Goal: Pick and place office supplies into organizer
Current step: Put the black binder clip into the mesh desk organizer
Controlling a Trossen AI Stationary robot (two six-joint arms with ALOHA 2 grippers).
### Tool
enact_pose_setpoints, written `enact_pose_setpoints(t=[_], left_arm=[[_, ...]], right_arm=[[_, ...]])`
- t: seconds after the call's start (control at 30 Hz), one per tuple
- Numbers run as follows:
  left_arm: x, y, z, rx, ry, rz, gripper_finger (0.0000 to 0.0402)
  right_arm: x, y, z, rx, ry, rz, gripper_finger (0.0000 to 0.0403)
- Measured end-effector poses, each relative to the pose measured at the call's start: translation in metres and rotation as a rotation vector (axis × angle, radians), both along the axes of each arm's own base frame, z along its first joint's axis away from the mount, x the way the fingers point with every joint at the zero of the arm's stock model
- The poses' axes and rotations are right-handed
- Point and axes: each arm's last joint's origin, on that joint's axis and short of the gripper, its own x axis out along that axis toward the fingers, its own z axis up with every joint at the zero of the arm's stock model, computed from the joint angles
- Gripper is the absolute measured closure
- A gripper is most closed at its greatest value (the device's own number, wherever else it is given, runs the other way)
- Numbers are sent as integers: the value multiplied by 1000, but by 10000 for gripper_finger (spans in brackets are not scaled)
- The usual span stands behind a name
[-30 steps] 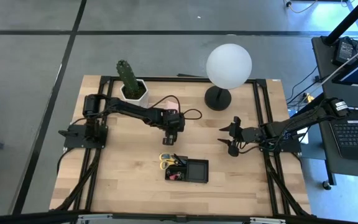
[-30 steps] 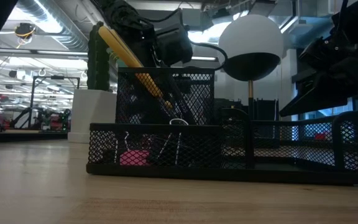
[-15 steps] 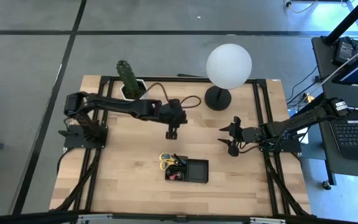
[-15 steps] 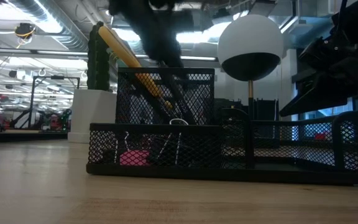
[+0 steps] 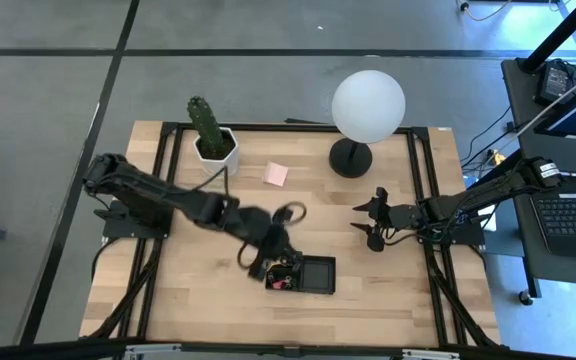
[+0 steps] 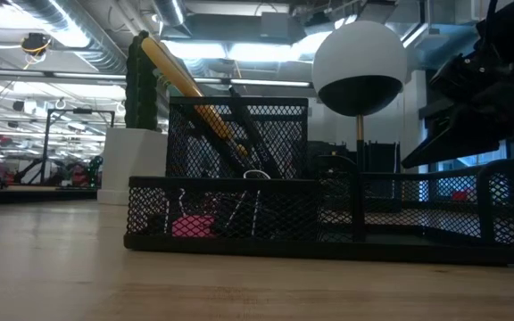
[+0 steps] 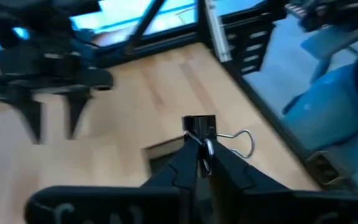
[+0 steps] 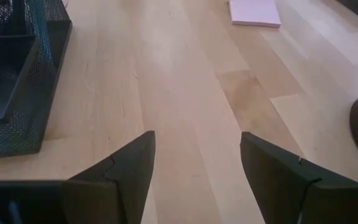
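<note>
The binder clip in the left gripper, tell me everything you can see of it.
The binder clip is small, with a black body and thin silver wire handles; one wire loop sticks out sideways into open air. It looks like metal. It is pinched at the tip of the left gripper, whose jaws are closed on it, and it is held clear above the wooden table. In the high view that gripper is right by the organizer, at its left end. Nothing else touches the clip.

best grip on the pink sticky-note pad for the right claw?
The flat pink square sticky-note pad lies alone on the bare wooden table. Probably come straight down with the open right claw and pinch two opposite edges; its flatness offers nothing else.
</note>
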Motion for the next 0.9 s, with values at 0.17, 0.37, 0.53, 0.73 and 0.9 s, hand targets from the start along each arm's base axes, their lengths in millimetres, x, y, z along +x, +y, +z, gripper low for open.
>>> enact_pose_setpoints(t=[0.17,0.37,0.53,0.73,0.9], left_arm=[[-9,-42,-11,-69,58,28,382],[-15,-87,-40,-53,134,80,398],[-18,-112,-66,17,146,191,397],[-17,-126,-97,39,197,271,398],[-15,-126,-116,51,253,337,399]], right_arm=[[0,0,0,18,-4,-11,167],[0,0,0,25,-5,-15,167],[0,0,0,68,-15,-41,167],[0,0,0,108,-25,-65,167],[0,0,0,110,-26,-66,167]])
